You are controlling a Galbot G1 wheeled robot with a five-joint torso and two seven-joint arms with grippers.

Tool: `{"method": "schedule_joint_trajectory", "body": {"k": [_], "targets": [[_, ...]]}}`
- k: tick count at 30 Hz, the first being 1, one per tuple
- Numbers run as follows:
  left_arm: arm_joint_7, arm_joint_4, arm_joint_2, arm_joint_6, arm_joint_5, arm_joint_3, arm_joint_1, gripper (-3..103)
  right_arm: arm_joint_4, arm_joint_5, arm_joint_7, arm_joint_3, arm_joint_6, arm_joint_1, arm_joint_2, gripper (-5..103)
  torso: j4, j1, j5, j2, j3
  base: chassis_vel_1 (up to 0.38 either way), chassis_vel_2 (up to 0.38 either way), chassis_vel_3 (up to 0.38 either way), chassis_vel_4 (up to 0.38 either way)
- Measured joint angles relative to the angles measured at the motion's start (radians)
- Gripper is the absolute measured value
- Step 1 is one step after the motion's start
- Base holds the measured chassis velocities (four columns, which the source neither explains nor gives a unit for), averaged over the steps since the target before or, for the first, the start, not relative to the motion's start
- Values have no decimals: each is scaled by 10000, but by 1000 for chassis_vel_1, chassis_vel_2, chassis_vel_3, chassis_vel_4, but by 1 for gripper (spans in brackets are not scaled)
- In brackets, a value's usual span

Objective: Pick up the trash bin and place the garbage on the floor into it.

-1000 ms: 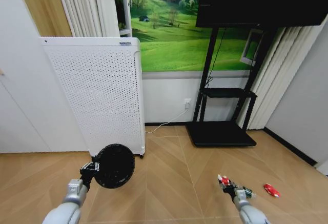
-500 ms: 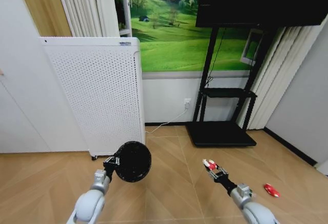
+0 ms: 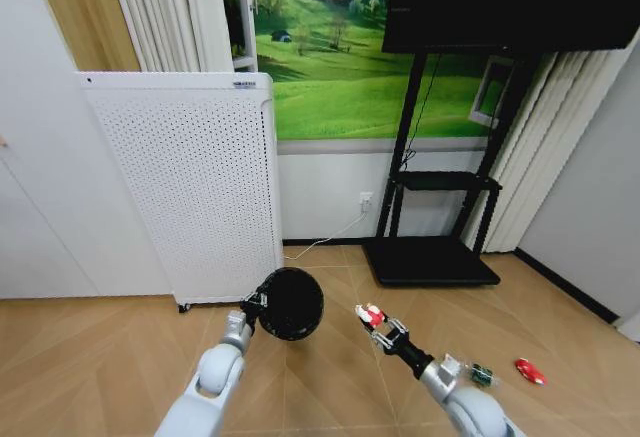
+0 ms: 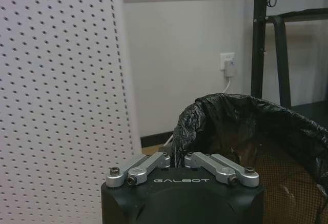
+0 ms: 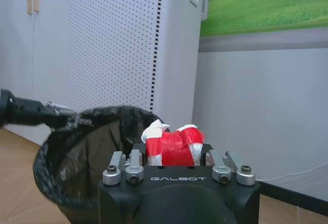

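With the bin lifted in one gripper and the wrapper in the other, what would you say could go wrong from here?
1. The right gripper holds the wrapper beside the trash bin, not over its mouth; released here, it may drop to the floor.
2. The left gripper pinches only the bin's rim and loose bag liner, so the bin could slip or tilt.
3. The bottle and red piece lie close to the right arm and may get knocked.

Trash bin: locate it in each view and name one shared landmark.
Head view: trash bin low centre, on the left end effector.
Left wrist view: rim at.
Right wrist view: at, beside the wrapper.
Shared landmark: white cabinet.
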Motion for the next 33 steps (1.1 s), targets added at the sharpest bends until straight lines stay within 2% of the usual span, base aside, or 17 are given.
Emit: {"method": "schedule_joint_trajectory", "body": {"k": [16, 24, 27, 28, 30, 33], "targets": [[-54, 1528, -969, -183, 450, 1233, -780, 7, -343, 107, 77, -1938, -68, 2018, 335, 48, 0, 1, 1, 0, 0, 0, 0, 0, 0], [-58, 1589, -1127, -185, 483, 1397, -879, 7, -674, 18, 104, -2322, -64, 2498, 487, 47, -1, 0, 1, 0, 0, 0, 0, 0, 0], [-58, 1529, -1155, -185, 557, 1409, -807, 7, -694, 12, 98, -2327, -218, 2570, 457, 62, 0, 0, 1, 1, -1, 0, 0, 0, 0], [-58, 1529, -1155, -185, 557, 1409, -807, 7, -694, 12, 98, -2327, -218, 2570, 457, 62, 0, 0, 1, 1, -1, 0, 0, 0, 0], [-55, 1508, -1159, -184, 585, 1406, -799, 7, -695, 11, 83, -2269, -267, 2570, 413, 73, -1, 0, 1, 0, -1, 0, 0, 0, 0], [-53, 1501, -1159, -185, 588, 1405, -800, 7, -695, 10, 76, -2248, -273, 2570, 396, 79, -2, -1, 1, 1, -1, 0, 0, 0, 0]]}}
